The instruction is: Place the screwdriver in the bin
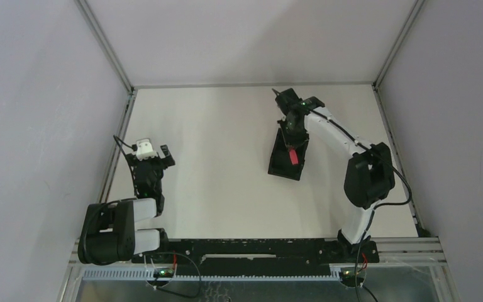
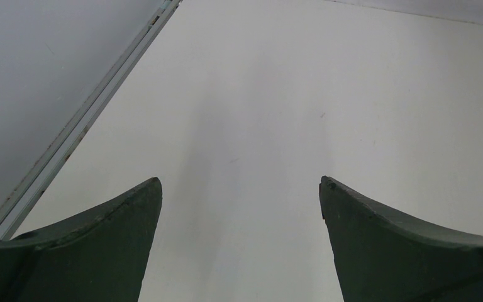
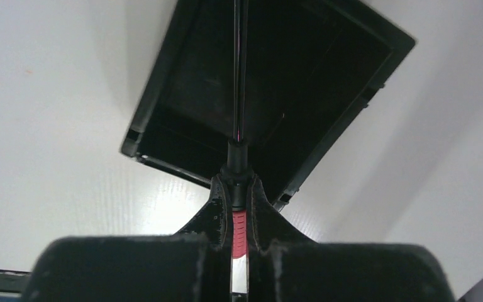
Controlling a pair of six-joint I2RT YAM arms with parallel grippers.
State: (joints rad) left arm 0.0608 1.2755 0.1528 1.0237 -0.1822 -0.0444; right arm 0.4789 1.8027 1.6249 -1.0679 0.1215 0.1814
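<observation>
A: Red plastic between black fingers (image 3: 219, 211), clenched?

B: Clenched hard: right gripper (image 3: 239, 189) grasping the screwdriver (image 3: 238, 160) by its red handle, only a narrow strip of red showing in the slit between the two.

A: And beyond the fingertips?

B: A black collar just past them, then the thin dark shaft pointing straight ahead, out over the open mouth of the bin (image 3: 157, 82). Tip cut off by the top edge of the wrist view; touching the bin's floor or hanging above it, impossible to tell.

A: The bin itself?

B: Black, rectangular, upright-walled, resting on the white table (image 3: 50, 126), turned at a slant to the gripper. From above: on the right half of the table, towards the far side, red handle showing inside its outline, right arm (image 1: 336, 131) stretched out over it.

A: And the other side?

B: Released: left gripper (image 2: 240, 182) with both dark fingers spread wide, holding nothing, only bare white table between them. Well apart from bin and screwdriver, near the rail (image 2: 78, 123) along the table's left edge.
</observation>
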